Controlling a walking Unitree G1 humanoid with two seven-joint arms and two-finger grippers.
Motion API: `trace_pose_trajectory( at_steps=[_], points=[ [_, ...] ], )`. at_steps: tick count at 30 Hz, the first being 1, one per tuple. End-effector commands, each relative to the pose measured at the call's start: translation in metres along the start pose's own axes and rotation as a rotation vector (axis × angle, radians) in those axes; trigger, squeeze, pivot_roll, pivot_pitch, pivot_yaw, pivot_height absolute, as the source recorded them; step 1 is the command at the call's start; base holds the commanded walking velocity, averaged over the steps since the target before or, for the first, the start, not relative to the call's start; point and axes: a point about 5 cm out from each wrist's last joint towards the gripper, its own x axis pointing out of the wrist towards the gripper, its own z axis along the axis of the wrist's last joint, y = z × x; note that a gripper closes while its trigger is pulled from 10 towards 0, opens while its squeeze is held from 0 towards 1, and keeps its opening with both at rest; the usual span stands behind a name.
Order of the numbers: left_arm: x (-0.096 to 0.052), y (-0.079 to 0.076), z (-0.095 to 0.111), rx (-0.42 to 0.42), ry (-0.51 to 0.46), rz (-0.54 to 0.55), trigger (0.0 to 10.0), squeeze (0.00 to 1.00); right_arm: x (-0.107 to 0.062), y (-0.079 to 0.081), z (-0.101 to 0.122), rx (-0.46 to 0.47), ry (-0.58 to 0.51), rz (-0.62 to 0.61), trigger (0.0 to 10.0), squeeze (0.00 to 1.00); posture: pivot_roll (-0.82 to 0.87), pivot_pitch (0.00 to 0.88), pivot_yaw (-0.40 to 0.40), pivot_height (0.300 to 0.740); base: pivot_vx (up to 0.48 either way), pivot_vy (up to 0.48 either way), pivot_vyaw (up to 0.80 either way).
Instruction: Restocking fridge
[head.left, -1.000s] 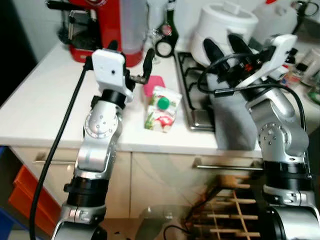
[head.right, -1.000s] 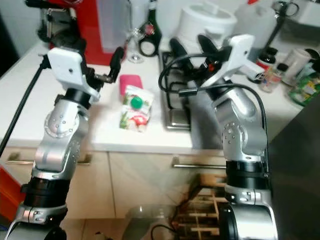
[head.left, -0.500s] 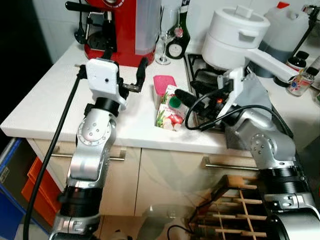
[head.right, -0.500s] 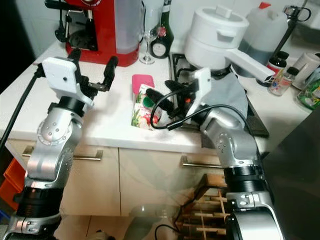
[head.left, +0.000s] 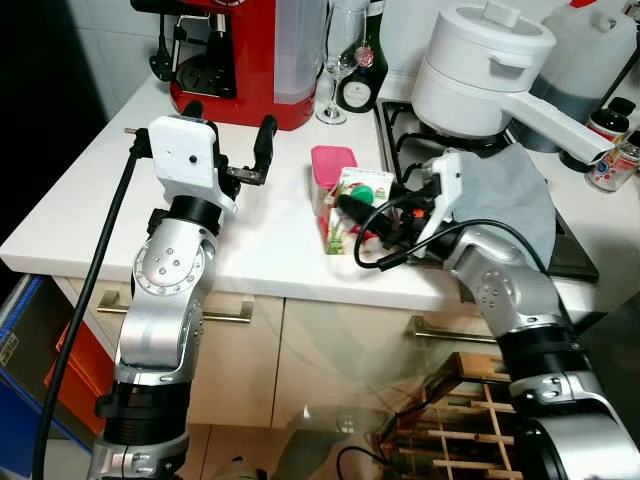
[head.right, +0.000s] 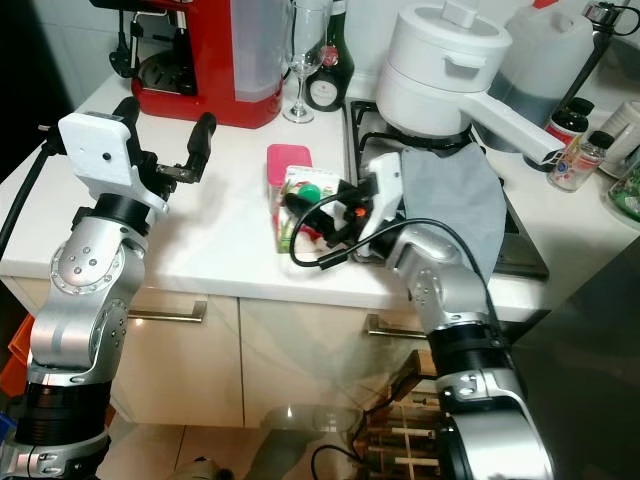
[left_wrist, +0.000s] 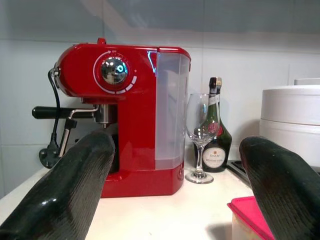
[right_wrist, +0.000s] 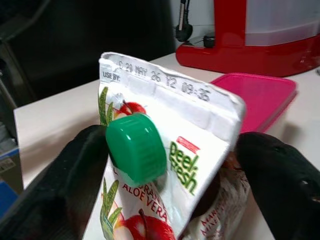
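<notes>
Right gripper (right_wrist: 165, 165) now straddles juice carton (right_wrist: 165, 145).

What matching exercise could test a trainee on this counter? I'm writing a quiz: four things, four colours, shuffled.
Things:
1. coffee machine
2. carton cap
3. lidded box
4. pot

Colours:
A. pink
B. white
C. red
D. green

Pairs: 1-C, 2-D, 3-A, 4-B

Bright, even indoor light; soft shadows on the white surface (head.left: 90, 200); dark left edge; close black fingers (right_wrist: 280, 175) blurred.
</notes>
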Motion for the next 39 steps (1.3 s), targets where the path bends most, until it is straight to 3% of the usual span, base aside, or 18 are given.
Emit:
trace_pose_trajectory(
  at_steps=[1, 12, 18, 20, 24, 28, 33, 34, 36, 37, 39],
  points=[
    [-0.001, -0.004, 0.003, 0.003, -0.003, -0.019, 10.0, 0.00, 0.003, 0.000, 0.005, -0.013, -0.011, 0.023, 0.0, 0.00, 0.15, 0.034, -0.084, 0.740, 0.000, 0.000, 0.00],
    [0.005, -0.008, 0.003, -0.005, -0.008, -0.031, 10.0, 0.00, 0.002, -0.002, 0.013, -0.019, -0.057, 0.013, 0.0, 0.00, 0.13, 0.000, -0.092, 0.740, 0.000, 0.000, 0.00],
    [0.011, -0.013, -0.006, -0.019, 0.019, -0.045, 10.0, 0.00, -0.005, -0.016, 0.022, 0.006, -0.170, -0.148, 0.0, 0.00, 0.11, 0.000, -0.098, 0.740, 0.000, 0.000, 0.00],
    [0.010, -0.033, -0.013, -0.025, 0.053, -0.162, 10.0, 0.00, -0.014, -0.024, 0.026, -0.056, -0.247, -0.304, 0.0, 0.00, 0.10, 0.000, -0.091, 0.740, 0.000, 0.000, 0.00],
    [0.009, -0.054, -0.020, -0.050, 0.065, -0.263, 10.0, 0.00, -0.026, -0.028, 0.037, -0.195, -0.325, -0.483, 0.0, 0.00, 0.08, 0.000, -0.080, 0.740, 0.000, 0.000, 0.00],
    [0.011, -0.063, -0.023, -0.075, 0.070, -0.291, 10.0, 0.00, -0.031, -0.024, 0.044, -0.240, -0.370, -0.520, 0.0, 0.00, 0.05, 0.000, -0.070, 0.740, 0.000, 0.000, 0.00],
    [0.019, -0.074, -0.023, -0.092, 0.055, -0.325, 10.0, 0.00, -0.025, -0.016, 0.047, -0.247, -0.375, -0.456, 0.5, 0.00, 0.03, 0.000, -0.064, 0.740, 0.000, 0.000, 0.00],
    [0.020, -0.074, -0.023, -0.090, 0.052, -0.327, 10.0, 0.00, -0.023, -0.015, 0.049, -0.247, -0.376, -0.448, 10.0, 0.00, 0.03, 0.000, -0.062, 0.740, 0.000, 0.000, 0.00],
    [0.021, -0.073, -0.023, -0.088, 0.051, -0.328, 10.0, 0.00, -0.021, -0.015, 0.050, -0.253, -0.380, -0.445, 10.0, 0.00, 0.03, 0.000, -0.061, 0.740, 0.000, 0.000, 0.00],
    [0.024, -0.064, -0.023, -0.046, 0.037, -0.279, 10.0, 0.00, -0.010, -0.005, 0.053, -0.240, -0.361, -0.326, 10.0, 1.00, 0.03, 0.000, -0.063, 0.740, 0.000, 0.000, 0.00],
    [0.025, -0.060, -0.023, -0.026, 0.027, -0.252, 10.0, 0.00, -0.007, -0.002, 0.053, -0.239, -0.352, -0.290, 10.0, 1.00, 0.03, 0.000, -0.063, 0.740, 0.000, 0.000, 0.00]
  ],
)
